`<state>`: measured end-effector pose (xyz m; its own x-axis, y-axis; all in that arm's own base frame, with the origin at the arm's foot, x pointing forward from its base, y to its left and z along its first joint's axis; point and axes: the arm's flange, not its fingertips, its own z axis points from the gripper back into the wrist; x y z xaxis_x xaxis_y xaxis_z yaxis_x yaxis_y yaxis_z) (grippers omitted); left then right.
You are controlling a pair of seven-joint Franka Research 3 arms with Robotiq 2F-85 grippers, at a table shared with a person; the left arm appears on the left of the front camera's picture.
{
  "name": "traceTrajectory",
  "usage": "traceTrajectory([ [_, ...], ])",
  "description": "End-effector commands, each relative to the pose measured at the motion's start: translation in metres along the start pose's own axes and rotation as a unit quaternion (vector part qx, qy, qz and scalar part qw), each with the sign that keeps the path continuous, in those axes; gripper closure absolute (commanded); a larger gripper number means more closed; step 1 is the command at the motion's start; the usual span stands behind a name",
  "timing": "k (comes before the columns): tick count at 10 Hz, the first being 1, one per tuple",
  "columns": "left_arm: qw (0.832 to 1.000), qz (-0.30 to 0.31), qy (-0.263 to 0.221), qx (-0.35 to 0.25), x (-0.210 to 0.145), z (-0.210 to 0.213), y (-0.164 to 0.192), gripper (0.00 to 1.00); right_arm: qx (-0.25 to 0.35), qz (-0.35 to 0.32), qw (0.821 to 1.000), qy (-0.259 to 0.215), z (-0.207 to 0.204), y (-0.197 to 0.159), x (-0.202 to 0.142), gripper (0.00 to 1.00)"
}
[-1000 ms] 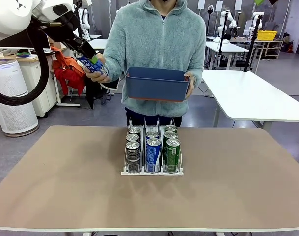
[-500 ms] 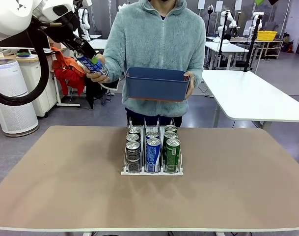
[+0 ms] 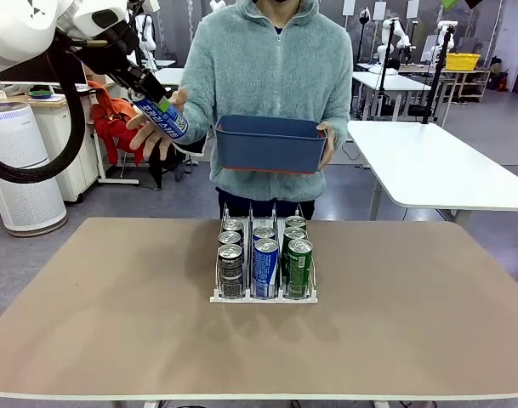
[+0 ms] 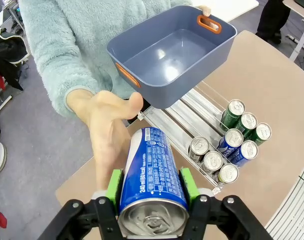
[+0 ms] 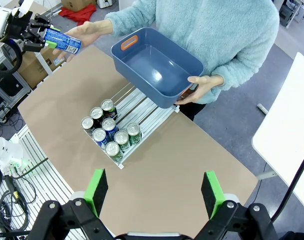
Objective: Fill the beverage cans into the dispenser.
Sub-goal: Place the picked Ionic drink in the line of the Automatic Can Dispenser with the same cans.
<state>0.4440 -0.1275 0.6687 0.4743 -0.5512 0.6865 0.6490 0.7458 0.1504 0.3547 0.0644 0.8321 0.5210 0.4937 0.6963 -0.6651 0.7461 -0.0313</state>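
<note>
Behind the tan bench [image 3: 114,323] lies a wide workroom with white tables, a white air purifier at the left and other gear farther back. A person in a pale teal fleece [image 3: 271,76] stands at the far side, holding a dark blue tub [image 3: 270,144] with orange handles in one hand [image 3: 327,146]; the tub looks empty in the left wrist view. The other hand [image 3: 150,129] is spread open just behind a blue can [image 3: 161,119] with white lettering, up at the far left above the bench.

That blue can is clamped between the green pads of the left fingers [image 4: 151,192], which hold it by its sides with its silver top towards the wrist camera. The right fingers [image 5: 154,192] stand wide apart with nothing between them, high over the near part of the bench.

At the middle of the bench sits the white dispenser [image 3: 264,297]. Its three lanes hold eight cans: dark grey cans [image 3: 230,265] in the left lane, blue cans [image 3: 265,263] in the middle, green cans [image 3: 298,265] in the right, all upright and crowded towards the near lip.
</note>
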Motion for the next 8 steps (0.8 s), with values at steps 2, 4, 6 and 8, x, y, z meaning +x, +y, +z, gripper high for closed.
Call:
traceTrajectory([
  [2, 1.000, -0.001, -0.002, 0.002, 0.0001, 0.0018, 0.0001, 1.00, -0.002, 0.001, 1.000, 0.000, -0.0002, 0.0008, -0.0011, 0.00],
  [4, 1.000, -0.001, -0.002, 0.002, 0.0001, 0.0018, 0.0001, 1.00, -0.002, 0.001, 1.000, 0.000, -0.0002, 0.0008, -0.0011, 0.00],
  [6, 1.000, -0.001, -0.002, 0.002, 0.0001, 0.0018, 0.0001, 1.00, -0.002, 0.001, 1.000, 0.000, -0.0002, 0.0008, -0.0011, 0.00],
  [8, 1.000, -0.001, -0.002, 0.002, 0.0001, 0.0018, 0.0001, 1.00, -0.002, 0.001, 1.000, 0.000, -0.0002, 0.0008, -0.0011, 0.00],
])
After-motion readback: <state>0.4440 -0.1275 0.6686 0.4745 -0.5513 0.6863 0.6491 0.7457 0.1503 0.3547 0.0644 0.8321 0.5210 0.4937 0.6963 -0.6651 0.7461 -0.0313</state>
